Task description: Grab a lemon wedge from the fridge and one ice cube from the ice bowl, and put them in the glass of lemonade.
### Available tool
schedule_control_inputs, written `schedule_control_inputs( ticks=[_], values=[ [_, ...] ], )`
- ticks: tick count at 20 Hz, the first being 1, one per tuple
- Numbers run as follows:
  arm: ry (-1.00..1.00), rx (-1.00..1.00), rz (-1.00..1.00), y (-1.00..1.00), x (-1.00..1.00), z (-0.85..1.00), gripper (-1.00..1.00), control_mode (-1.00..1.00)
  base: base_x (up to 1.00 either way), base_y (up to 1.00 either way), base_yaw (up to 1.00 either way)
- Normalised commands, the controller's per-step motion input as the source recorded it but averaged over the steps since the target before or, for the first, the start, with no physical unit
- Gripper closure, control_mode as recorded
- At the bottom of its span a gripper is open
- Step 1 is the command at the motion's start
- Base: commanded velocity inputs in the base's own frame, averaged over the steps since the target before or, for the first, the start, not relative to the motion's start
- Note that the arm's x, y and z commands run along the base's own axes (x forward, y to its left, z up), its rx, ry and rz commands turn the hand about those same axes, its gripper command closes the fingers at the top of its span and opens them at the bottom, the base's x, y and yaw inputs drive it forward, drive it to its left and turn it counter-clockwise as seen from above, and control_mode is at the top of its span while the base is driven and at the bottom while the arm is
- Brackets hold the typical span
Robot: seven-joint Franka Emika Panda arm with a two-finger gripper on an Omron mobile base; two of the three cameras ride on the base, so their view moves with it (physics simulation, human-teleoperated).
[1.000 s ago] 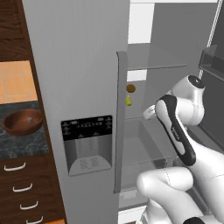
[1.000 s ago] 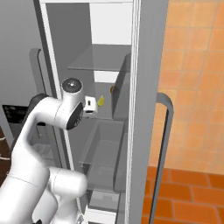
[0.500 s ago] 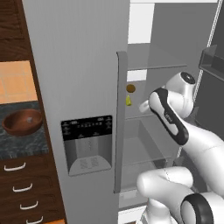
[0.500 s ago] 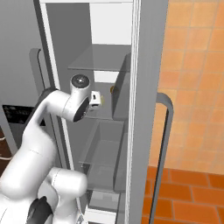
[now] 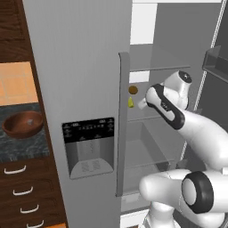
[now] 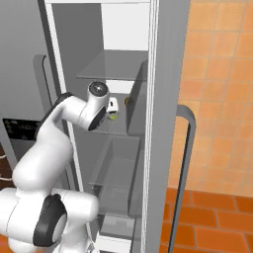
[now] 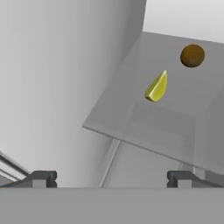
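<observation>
Left base view, hidden or cut off: arm (image 5: 178, 120) bent into the open right half of the fridge (image 5: 80, 89), wrist covering the gripper itself; top of the fridge cropped by the frame; ice bowl (image 5: 23, 124) whole, near the left edge.
Left base view, lemon wedge: tiny pale yellow sliver (image 5: 131, 103) on a glass shelf (image 5: 147, 116) just past the edge of the closed left door, close beside the arm's wrist, not touching that can be made out.
Left base view, neighbour: small round brown item (image 5: 132, 89) just above the wedge, apart from it.
Left base view, ice bowl: reddish-brown, shallow, on a dark speckled counter (image 5: 26, 147) left of the fridge; contents hard to make out.
Right base view, hidden or cut off: edge of the open right door (image 6: 165, 99) covering the right side of the shelves; wedge almost wholly behind the hand, a yellow-green speck at most.
Right base view, gripper: small white tip (image 6: 113, 105) reaching over the middle shelf; jaw spread too small to judge here.
Hand view, gripper: two dark finger tips (image 7: 41, 178) low in the frame, set far apart, spread wide with nothing between them.
Hand view, lemon wedge: pointed, curved yellow-green slice (image 7: 157, 86), standing narrow end up on the grey shelf, ahead of the fingers and well clear of them.
Hand view, neighbour: brown ball (image 7: 192, 55) farther back on the same shelf, near the wedge, not touching.
</observation>
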Motion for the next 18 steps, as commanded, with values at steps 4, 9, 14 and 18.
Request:
schedule_control_inputs(
  ticks=[4, 9, 14, 18],
  values=[
    [-0.1, 0.0, 0.01, -0.01, 0.48, -0.22, -1.0, -1.0, 0.0, 0.0, 0.0],
    [-0.07, -0.01, 0.0, -0.09, 0.45, -0.34, -1.0, -1.0, 0.0, 0.0, 0.0],
    [-0.01, 0.0, 0.0, -0.02, 0.54, -0.18, -1.0, -1.0, 0.0, 0.0, 0.0],
    [0.0, 0.0, 0.0, -0.02, 0.58, -0.13, -1.0, -1.0, 0.0, 0.0, 0.0]
  ],
)
